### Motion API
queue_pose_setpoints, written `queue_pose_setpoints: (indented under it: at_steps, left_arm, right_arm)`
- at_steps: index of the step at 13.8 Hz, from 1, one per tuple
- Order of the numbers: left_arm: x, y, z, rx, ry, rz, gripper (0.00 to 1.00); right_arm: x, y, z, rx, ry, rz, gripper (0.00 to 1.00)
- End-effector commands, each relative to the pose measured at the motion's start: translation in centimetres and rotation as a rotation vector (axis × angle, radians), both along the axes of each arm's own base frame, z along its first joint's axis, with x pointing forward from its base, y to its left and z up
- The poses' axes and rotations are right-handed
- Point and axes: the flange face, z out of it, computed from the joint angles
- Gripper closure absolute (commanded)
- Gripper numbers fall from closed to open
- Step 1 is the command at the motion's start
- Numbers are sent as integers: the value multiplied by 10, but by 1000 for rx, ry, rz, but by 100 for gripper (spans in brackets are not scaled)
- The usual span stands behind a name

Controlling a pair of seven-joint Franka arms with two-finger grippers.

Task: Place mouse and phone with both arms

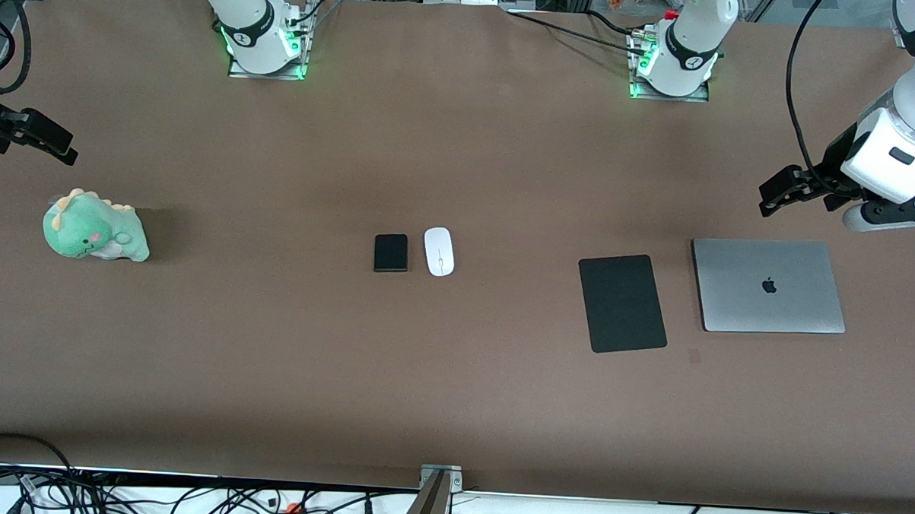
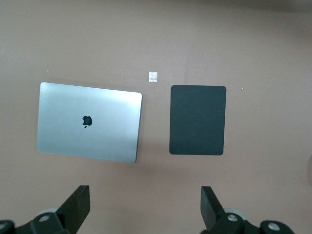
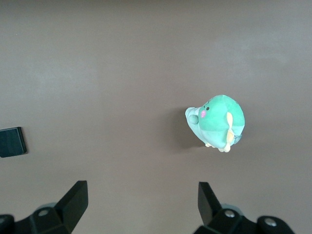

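The white oval mouse (image 1: 439,251) and the small black phone (image 1: 391,252) lie side by side at the middle of the table, the phone toward the right arm's end. The phone also shows at the edge of the right wrist view (image 3: 11,142). My left gripper (image 1: 781,194) hangs open and empty in the air at the left arm's end of the table, over bare table beside the laptop (image 1: 768,285). My right gripper (image 1: 39,142) hangs open and empty at the right arm's end, over bare table beside the plush dinosaur (image 1: 93,227). Both arms wait apart from the mouse and phone.
A thin black mouse pad (image 1: 622,302) lies beside the closed silver laptop, toward the middle; both show in the left wrist view, pad (image 2: 197,120) and laptop (image 2: 88,121). The green plush dinosaur shows in the right wrist view (image 3: 218,121). A small pale tag (image 2: 153,76) lies near the pad.
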Motion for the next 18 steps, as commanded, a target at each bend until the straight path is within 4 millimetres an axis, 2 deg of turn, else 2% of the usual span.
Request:
queue_pose_setpoints:
  at_steps: [1,7,8,9,11,13,15,16,18]
  left_arm:
    - [3,2,7,-25,3,-1,0]
    - [3,1,7,-23,3,-4,0]
    - [2,-4,7,-22,3,-17,0]
    - [1,-10,8,-22,3,-26,0]
    - [-3,-48,18,-18,-19,-90,0]
    - [-4,-63,19,-24,-21,-127,0]
    - [1,-66,5,-34,6,-133,0]
    - [2,-76,-3,-31,22,-148,0]
    - [3,-77,-28,-22,116,-159,0]
  right_arm:
    - [-4,1,1,17,9,12,0]
    - [-4,1,1,17,12,12,0]
    - [-4,1,1,17,12,12,0]
    - [-4,2,0,18,15,12,0]
    - [-5,3,0,18,26,15,0]
    - [-6,3,-1,18,27,15,0]
    - [-9,6,-3,20,59,19,0]
    - [-11,10,-4,21,79,24,0]
    - [-16,12,-6,23,119,24,0]
